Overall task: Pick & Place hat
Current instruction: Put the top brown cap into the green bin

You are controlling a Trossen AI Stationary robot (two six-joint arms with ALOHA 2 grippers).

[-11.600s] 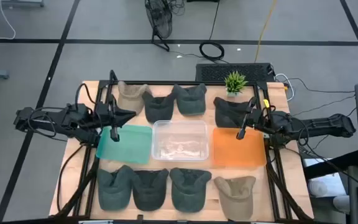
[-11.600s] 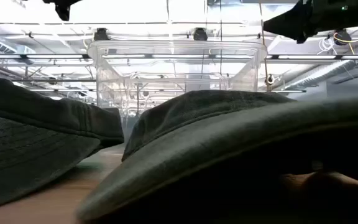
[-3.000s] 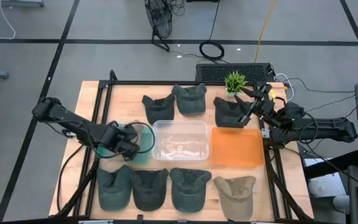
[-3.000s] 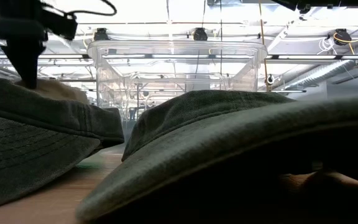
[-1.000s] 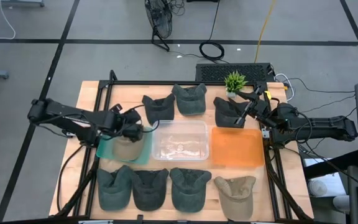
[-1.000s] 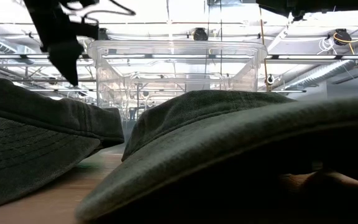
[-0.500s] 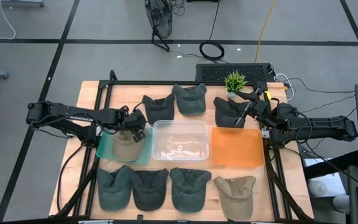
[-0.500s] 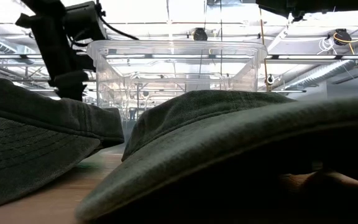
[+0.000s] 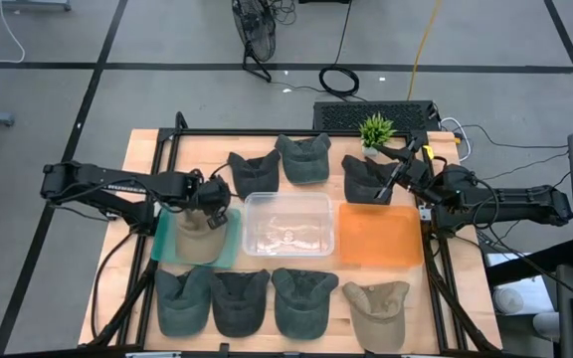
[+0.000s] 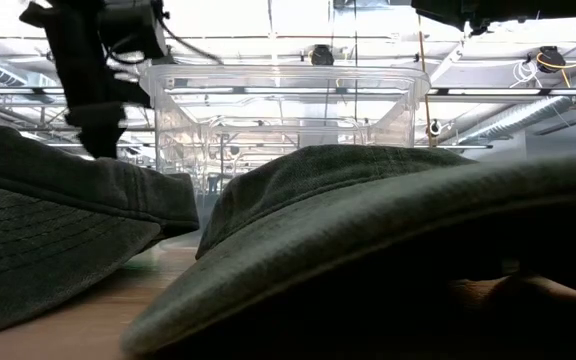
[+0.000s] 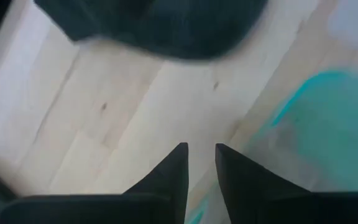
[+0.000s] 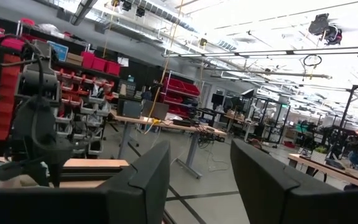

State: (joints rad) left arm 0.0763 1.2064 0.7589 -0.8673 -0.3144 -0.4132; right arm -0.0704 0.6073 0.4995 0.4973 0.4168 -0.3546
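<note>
A: Biggest first?
B: Wooden table [image 9: 117, 249], black frame round it. Middle row: green mat [image 9: 229, 246] on the L, clear bin [image 9: 287, 223] in the ctr, orange mat [image 9: 381, 235] on the R.
A: Arms?
B: L arm reaches in from the L edge; L gripper [image 9: 214, 203] sits over the far edge of the green mat, just beside the bin's L wall. R arm comes in from the R edge; R gripper [image 9: 391, 185] is raised over the dark cap [image 9: 364, 177] at the far R, near the plant [image 9: 376, 130].
A: Hats?
B: Tan hat [image 9: 198, 237] lies on the green mat, touching nothing but the mat as far as I can see, L gripper over its far side. Far row: 3 dark caps. Near row: 3 dark caps plus 1 tan cap [image 9: 379, 303] at the R end.
A: Jaws?
B: L: wrist view shows the fingertips [image 11: 176, 163] close together w/ a narrow gap, nothing between them, bare wood and mat edge below. R: fingers [image 12: 146, 174] part open, empty, pointing out at the room.
A: Low view?
B: Mostly near-row caps up close; L arm [image 10: 93, 70] hangs down at upper L, bin behind.
</note>
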